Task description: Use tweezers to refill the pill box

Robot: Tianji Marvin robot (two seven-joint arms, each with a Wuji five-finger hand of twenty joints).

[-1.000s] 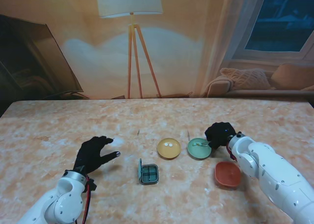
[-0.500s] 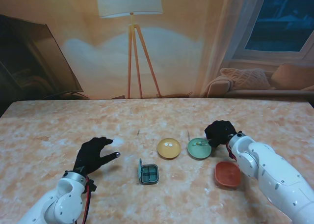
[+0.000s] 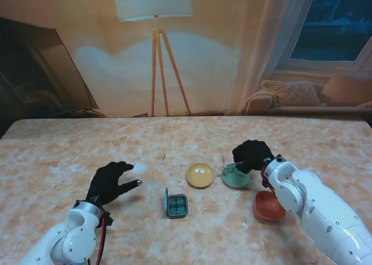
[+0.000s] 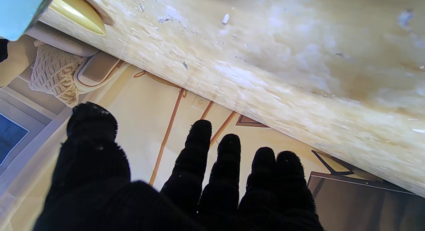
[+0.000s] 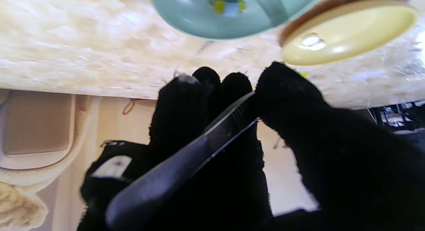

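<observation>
Left hand (image 3: 110, 182) unchanged, fingers spread, holding nothing. Pill box (image 3: 176, 206) lies open, nearer to me than the yellow dish (image 3: 199, 175). Right hand (image 3: 251, 155), pinching the tweezers (image 5: 186, 158), has shifted left over the green dish (image 3: 235, 176). Marbled table (image 3: 70, 154); floor lamp (image 3: 156, 21) behind.

- Three small round dishes on the worktop: one yellow dish (image 3: 200, 175), one green dish (image 3: 234, 178), one orange-red dish (image 3: 268, 206).
- Two white pills (image 3: 199, 171) in the yellow dish.
- One pill box (image 3: 176, 206), lid open.
- One pair of tweezers (image 5: 186, 161).
- Two black-gloved hands: left hand (image 3: 110, 182), right hand (image 3: 251, 155).
</observation>
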